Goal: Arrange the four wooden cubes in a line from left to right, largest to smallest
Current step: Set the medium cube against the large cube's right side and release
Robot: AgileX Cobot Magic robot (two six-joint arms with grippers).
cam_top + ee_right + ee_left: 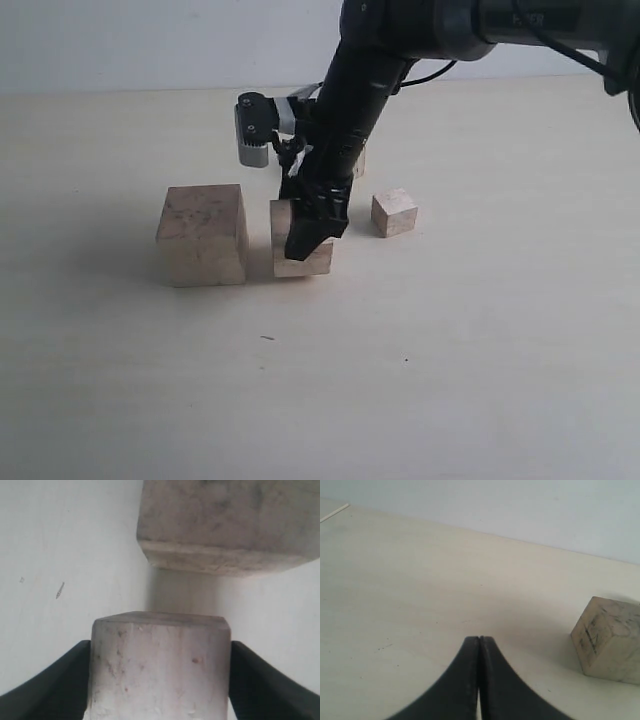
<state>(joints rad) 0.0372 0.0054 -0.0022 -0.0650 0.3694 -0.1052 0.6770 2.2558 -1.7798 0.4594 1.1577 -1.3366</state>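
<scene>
The largest wooden cube stands on the table at the left. Just to its right, across a narrow gap, is the second-largest cube, and my right gripper comes down from above, shut on it. In the right wrist view that cube fills the space between both black fingers, with the largest cube beyond it. A small cube sits further right. Another cube peeks out behind the arm. My left gripper is shut on nothing, with one cube off to its side.
The pale table stretches wide in front of the cubes. The right arm reaches in from the top right, and its grey wrist unit hangs above the row. The left arm does not show in the exterior view.
</scene>
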